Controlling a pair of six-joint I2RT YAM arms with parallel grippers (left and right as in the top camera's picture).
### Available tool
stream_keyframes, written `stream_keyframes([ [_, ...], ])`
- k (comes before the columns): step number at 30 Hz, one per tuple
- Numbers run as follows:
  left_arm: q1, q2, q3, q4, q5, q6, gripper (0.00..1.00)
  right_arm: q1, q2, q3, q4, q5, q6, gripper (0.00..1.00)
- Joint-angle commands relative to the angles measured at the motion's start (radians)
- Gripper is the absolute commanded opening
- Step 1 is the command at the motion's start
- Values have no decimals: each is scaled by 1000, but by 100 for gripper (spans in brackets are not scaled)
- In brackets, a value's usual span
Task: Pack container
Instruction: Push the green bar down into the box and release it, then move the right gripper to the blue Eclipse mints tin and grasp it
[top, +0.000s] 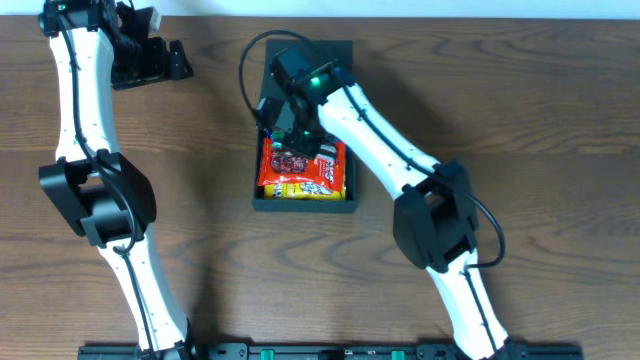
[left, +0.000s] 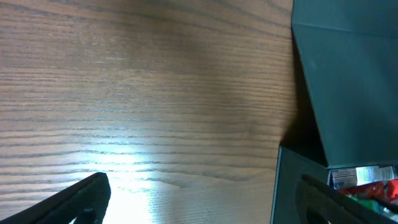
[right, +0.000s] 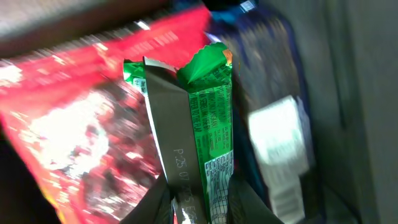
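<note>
My right gripper pinches green packet inside container; left gripper spread, empty. Risk: packet dropped on end against red packet, lid jams.

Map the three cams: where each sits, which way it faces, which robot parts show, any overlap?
Overhead: above the table, facing straight down; left arm, right arm, container mid-table.
Left wrist: over bare wood, facing the container's open lid at right; left gripper fingertips, open.
Right wrist: close over the open container, on a green packet pinched by the right gripper.
Shared: overhead and right wrist both show the red packet.
</note>
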Motion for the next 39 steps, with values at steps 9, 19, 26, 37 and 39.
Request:
stream_keyframes([
  [9,4,-34,-2,1,-10,-4,95,35,10,23,-5,3,-27,33],
  [19,4,-34,-2,0,-3,-4,95,36,-15,39,-10,53,37,65],
  [26,4,-34,-2,-1,0,-4,96,28,-168,87,-13,54,98,78],
  [37,4,-34,-2,-6,1,-4,95,-295,-260,54,-153,49,852,85],
  [39,4,-34,-2,-5,1,-4,95,-367,-254,24,-219,49,1046,84],
])
